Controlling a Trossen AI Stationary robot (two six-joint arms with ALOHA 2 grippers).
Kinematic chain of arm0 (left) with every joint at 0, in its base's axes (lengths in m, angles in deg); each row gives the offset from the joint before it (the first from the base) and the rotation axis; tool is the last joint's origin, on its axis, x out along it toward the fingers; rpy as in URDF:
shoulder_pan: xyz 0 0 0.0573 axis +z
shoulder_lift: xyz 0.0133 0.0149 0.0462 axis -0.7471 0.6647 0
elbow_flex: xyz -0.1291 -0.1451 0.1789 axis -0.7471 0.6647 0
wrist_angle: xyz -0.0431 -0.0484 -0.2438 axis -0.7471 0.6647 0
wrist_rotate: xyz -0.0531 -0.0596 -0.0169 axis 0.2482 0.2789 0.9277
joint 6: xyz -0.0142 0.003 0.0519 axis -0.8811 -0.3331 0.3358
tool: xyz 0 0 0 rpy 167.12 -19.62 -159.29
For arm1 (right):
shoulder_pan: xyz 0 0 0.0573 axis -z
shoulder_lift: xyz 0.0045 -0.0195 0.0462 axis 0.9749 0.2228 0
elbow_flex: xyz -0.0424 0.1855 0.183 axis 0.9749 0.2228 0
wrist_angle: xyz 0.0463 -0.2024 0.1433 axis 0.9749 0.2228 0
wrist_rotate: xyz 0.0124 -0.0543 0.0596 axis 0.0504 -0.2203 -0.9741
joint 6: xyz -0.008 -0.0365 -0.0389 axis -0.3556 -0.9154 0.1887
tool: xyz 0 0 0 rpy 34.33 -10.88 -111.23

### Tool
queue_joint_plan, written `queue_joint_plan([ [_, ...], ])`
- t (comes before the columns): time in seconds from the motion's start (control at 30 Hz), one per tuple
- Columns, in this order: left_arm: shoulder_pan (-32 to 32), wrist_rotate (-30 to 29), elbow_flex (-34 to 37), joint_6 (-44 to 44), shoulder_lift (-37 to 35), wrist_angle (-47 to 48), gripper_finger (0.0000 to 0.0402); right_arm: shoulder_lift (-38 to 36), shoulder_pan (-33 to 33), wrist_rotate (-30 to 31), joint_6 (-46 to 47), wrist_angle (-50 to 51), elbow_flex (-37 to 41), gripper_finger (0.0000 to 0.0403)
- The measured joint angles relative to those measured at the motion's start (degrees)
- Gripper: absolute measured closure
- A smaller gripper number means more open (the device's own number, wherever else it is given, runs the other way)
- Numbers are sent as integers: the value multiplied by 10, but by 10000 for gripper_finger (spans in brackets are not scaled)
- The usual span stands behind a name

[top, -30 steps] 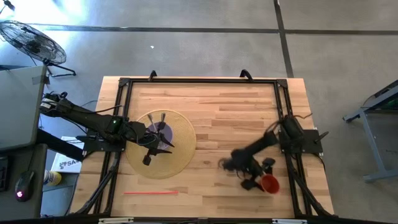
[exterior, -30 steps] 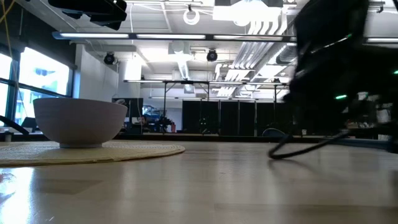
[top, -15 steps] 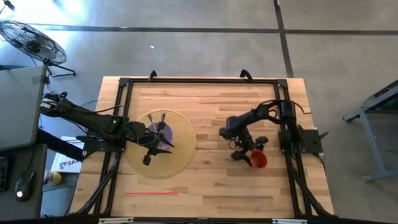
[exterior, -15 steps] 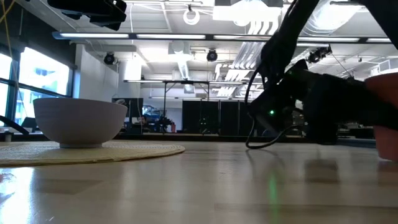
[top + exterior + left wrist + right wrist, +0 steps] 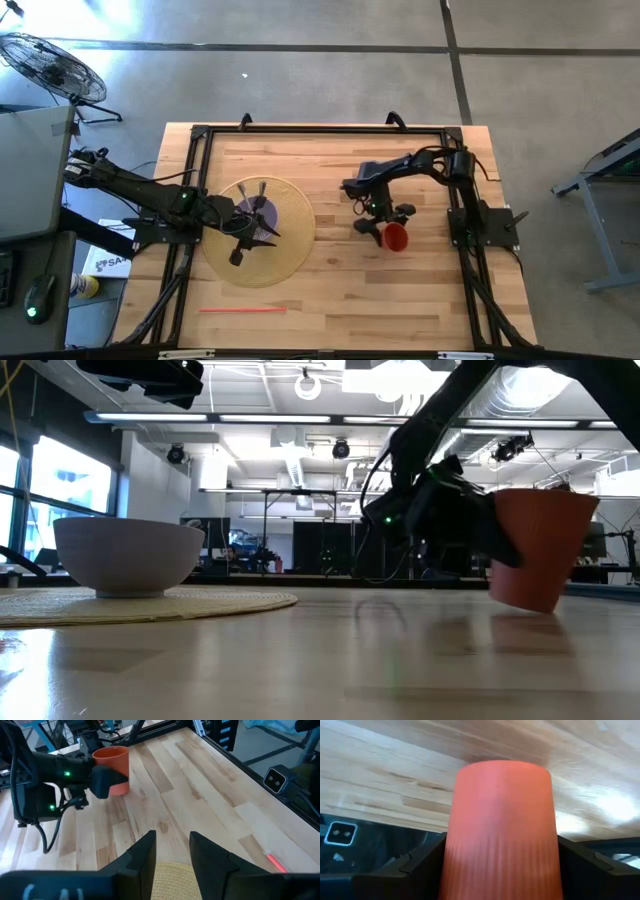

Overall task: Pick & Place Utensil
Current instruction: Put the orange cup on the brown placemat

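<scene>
Partly hidden behind its own dark wrist in the low view, the right gripper [image 5: 497, 530] clamps an orange-red cup [image 5: 540, 547], one finger on either side of the cup's wall. The cup is a smooth, tapered plastic tumbler with faint vertical ribbing in the right wrist view, where it [image 5: 501, 827] fills the middle of the frame and covers most of both fingers. In the low view it hangs tilted, its lower edge close above the table; whether it touches the wood cannot be told. From above, the cup [image 5: 396, 236] sits right of the table's centre, with the gripper [image 5: 382, 231] at its left edge.

The left gripper [image 5: 243, 238] hangs over a round woven placemat [image 5: 290, 245] on the table's left half. Its two dark fingers [image 5: 144, 860] stand a little apart with nothing between them. A light purple bowl [image 5: 128, 555], smooth and rounded, stands on the mat in the low view; from above the arm hides most of it.

The utensil is a thin red stick [image 5: 242, 309], lying flat near the front edge of the butcher-block table [image 5: 340, 290], well apart from both grippers. Its shape beyond a straight rod is too small to make out. In the left wrist view only one red end [image 5: 276, 862] shows, cut off by a finger.
</scene>
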Motion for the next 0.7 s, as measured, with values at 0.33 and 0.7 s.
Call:
queue_joint_plan([
  [0.33, 0, 0, 0, 0, 0, 11, 286, 0, 0, -8, -12, -32, 1, 80],
  [0.7, 0, 0, 0, 0, 0, 11, 286, 1, 0, 0, -11, -82, 2, 53],
])
